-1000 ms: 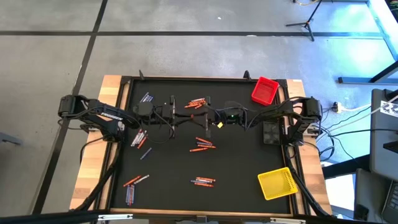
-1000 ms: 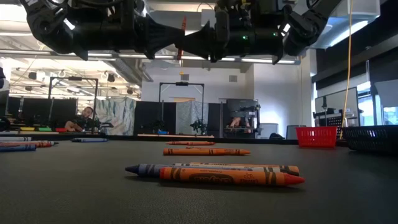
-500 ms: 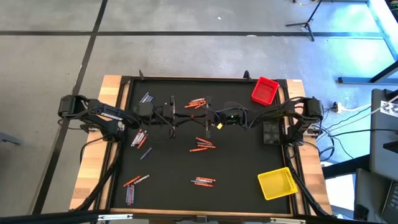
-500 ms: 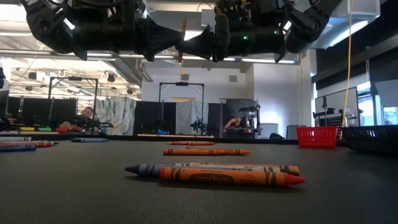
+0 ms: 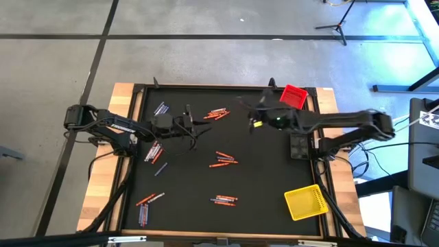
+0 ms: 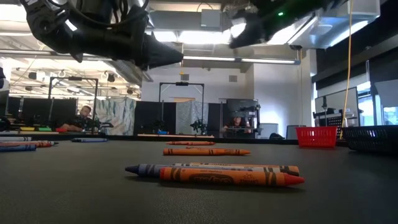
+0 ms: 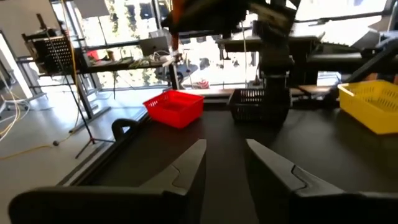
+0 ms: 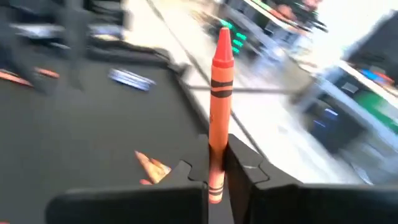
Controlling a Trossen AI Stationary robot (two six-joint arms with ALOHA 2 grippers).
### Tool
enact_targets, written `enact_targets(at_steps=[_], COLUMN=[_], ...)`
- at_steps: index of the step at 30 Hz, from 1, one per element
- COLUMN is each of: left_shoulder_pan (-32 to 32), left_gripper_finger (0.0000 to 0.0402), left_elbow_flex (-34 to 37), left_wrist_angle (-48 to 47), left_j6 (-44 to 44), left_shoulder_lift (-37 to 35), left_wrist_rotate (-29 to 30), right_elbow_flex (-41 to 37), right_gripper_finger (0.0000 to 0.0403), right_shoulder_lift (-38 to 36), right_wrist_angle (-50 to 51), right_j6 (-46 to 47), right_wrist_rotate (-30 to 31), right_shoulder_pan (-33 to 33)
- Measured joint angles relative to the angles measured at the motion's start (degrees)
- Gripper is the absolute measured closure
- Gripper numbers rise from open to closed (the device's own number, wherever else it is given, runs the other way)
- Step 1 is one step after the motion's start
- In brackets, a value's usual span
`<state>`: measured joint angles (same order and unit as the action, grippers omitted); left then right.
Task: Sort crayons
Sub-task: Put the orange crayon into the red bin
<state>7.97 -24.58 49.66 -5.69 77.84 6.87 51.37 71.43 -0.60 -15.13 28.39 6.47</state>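
Black mat (image 5: 267,171) covers a wooden table on a grey floor; the low view looks across it into a workshop where a seated person (image 6: 83,118) shows far back. Left gripper (image 5: 194,133): over the mat at about 10 o'clock from centre, fingers (image 7: 186,168) parted with a clear gap and nothing between them. Right gripper (image 5: 252,118): raised over the mat at about 1 o'clock from centre, just short of the red bin (image 5: 292,99), jaws closed on one orange crayon (image 8: 219,93) that stands up between the fingers, tip pointing away from the wrist. Crayons, loose on the mat: an orange cluster (image 5: 217,112) at 12 o'clock; an orange group (image 5: 223,160) near centre; a mixed group (image 5: 225,200) at 6 o'clock; a blue and grey pair (image 5: 161,108) at 11 o'clock; a mixed group (image 5: 153,152) at 9 o'clock, with one blue crayon (image 5: 161,169) just beyond it; orange, grey and blue sticks (image 5: 147,204) at 7 o'clock. Nearest the low camera, a blue crayon and an orange crayon (image 6: 230,178) lie side by side, touching. Red bin: 1 o'clock corner. Yellow bin (image 5: 306,202): 5 o'clock corner. Black bin (image 5: 300,145): 3 o'clock edge, between the other two.
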Motion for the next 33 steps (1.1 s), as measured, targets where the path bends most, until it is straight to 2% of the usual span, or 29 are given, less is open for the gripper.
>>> enact_targets(at_steps=[6,10,13,19,27,33], left_shoulder_pan=[0.00,0.00,0.00,0.00,0.00,0.00], left_gripper_finger=[0.0299,0.0299,0.0298,0.0298,0.0298,0.0298], left_elbow_flex=[0.00,0.00,0.00,0.00,0.04,0.04], left_wrist_angle=[-0.16,-0.27,-0.44,-0.71,-0.59,-0.16], left_j6=[0.02,0.02,0.02,0.04,0.04,0.07], left_shoulder_lift=[0.00,0.00,0.00,0.00,0.00,0.02], left_wrist_rotate=[0.09,0.09,0.09,0.09,0.09,-0.41], right_elbow_flex=[0.00,-0.01,-0.18,-4.02,-10.88,-15.58], right_gripper_finger=[0.0372,0.0373,0.0378,0.0370,0.0367,0.0366], right_shoulder_lift=[-7.41,-8.78,-8.82,-8.82,-8.77,-7.74], right_wrist_angle=[16.45,23.86,28.08,28.72,27.01,22.93], right_j6=[1.76,4.08,5.81,6.51,9.07,11.88], right_wrist_rotate=[9.07,10.17,9.16,3.81,-2.00,-7.96], right_shoulder_pan=[4.48,9.94,15.16,25.51,37.65,43.72])
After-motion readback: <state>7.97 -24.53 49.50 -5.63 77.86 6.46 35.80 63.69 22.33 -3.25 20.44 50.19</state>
